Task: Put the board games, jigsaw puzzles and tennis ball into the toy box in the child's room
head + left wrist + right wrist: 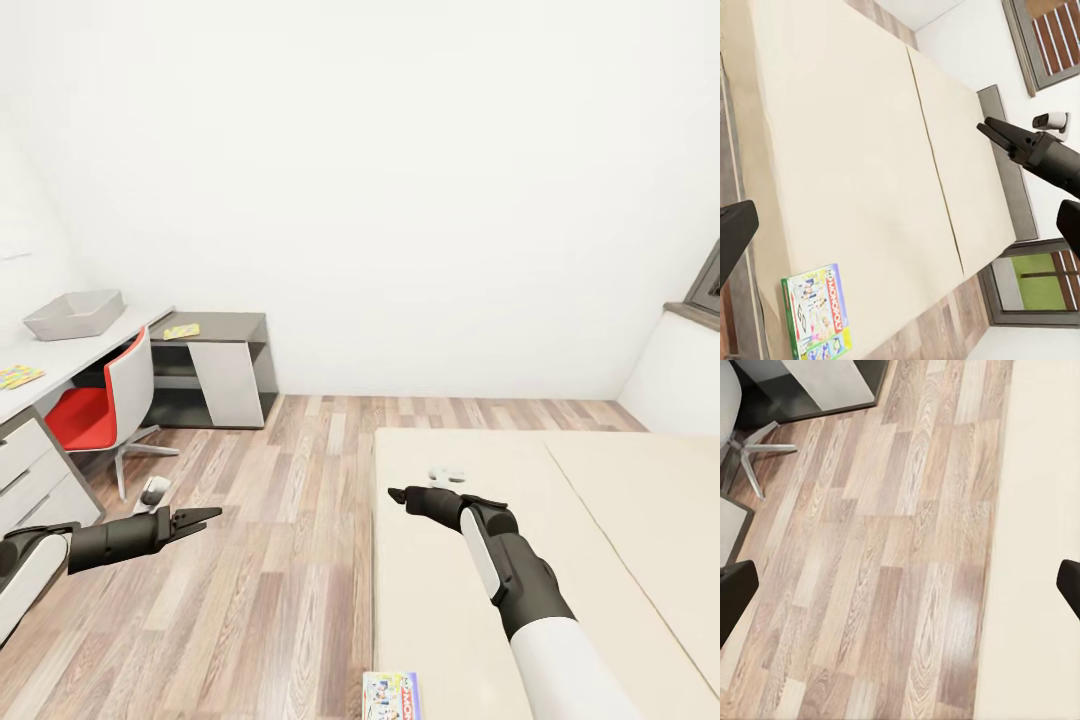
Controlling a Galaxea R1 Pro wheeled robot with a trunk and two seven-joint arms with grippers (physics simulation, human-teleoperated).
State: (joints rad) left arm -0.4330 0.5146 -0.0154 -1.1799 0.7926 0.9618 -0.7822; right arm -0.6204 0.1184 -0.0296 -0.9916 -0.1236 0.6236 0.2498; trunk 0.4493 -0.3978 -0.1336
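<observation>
The robot stands at the foot corner of the bed, and the nearest target is the Monopoly board game, lying flat on the mattress right at the near edge, just below the right arm's reach in the head view. Best plan, I'd say: bring the right gripper back and down over that box, come in from the bed's edge so one finger can slip under the overhang — a flat box gives little to pinch from above. The right arm is stretched forward over the mattress, fingers spread and holding nothing; the left gripper hangs out over the wooden floor, also released and empty (its wrist view looks across the bed at the Monopoly box). Over on the table the grey toy box waits well apart, with a jigsaw puzzle nearer the camera and another colourful flat board at the far end — a red chair is tucked beneath.
</observation>
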